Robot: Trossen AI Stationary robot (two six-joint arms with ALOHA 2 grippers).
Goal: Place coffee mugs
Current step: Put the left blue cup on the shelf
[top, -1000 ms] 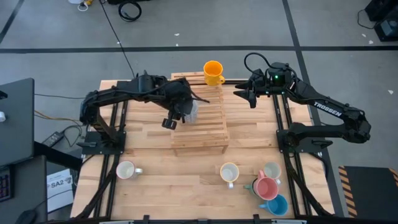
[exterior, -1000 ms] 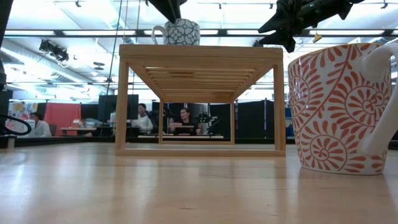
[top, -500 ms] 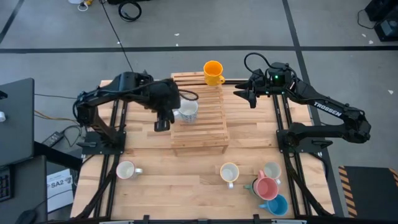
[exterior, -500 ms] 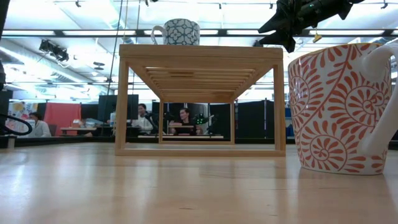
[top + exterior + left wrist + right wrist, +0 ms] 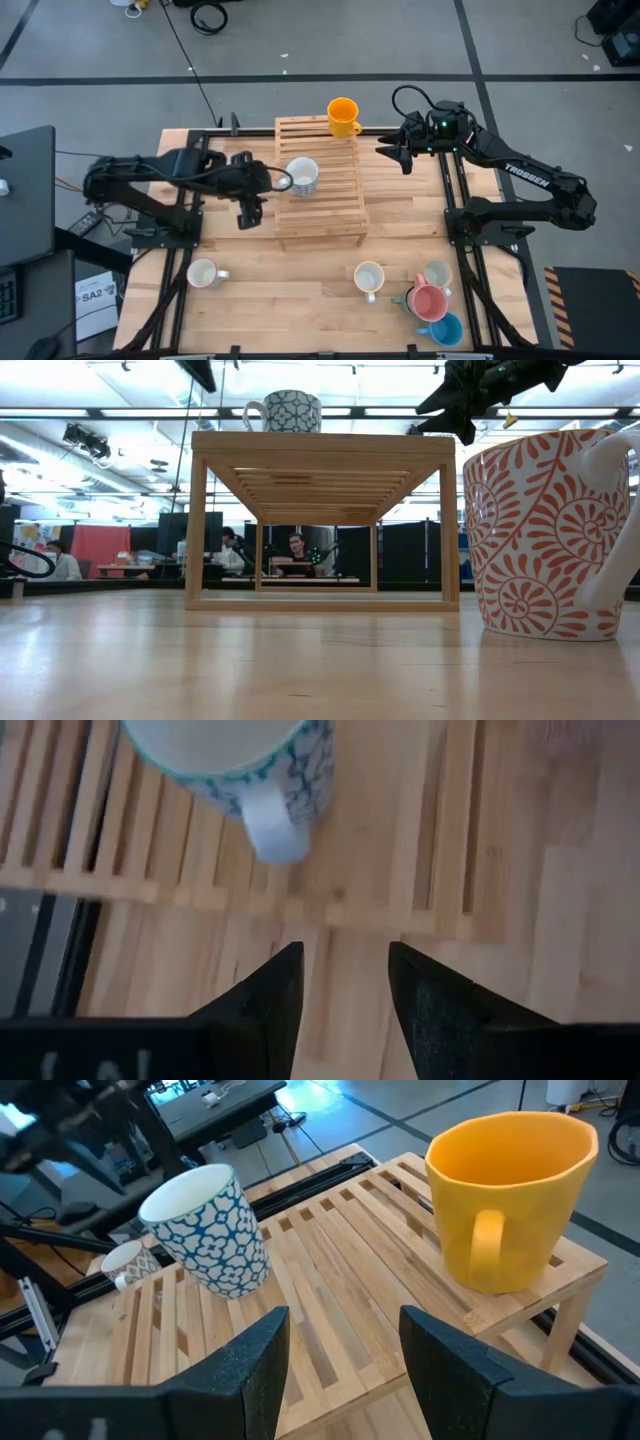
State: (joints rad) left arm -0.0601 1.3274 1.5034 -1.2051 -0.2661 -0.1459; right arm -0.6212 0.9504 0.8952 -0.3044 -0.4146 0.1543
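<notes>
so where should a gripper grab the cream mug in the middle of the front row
Take the cream mug by its rim, coming straight down from above: it stands upright with its mouth open, apart from the others. Pinch the wall away from the handle, which points toward the table's front edge.

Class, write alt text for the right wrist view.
The right gripper, open and empty, faces a slatted wooden rack holding an orange mug and a blue-patterned white mug.
</notes>
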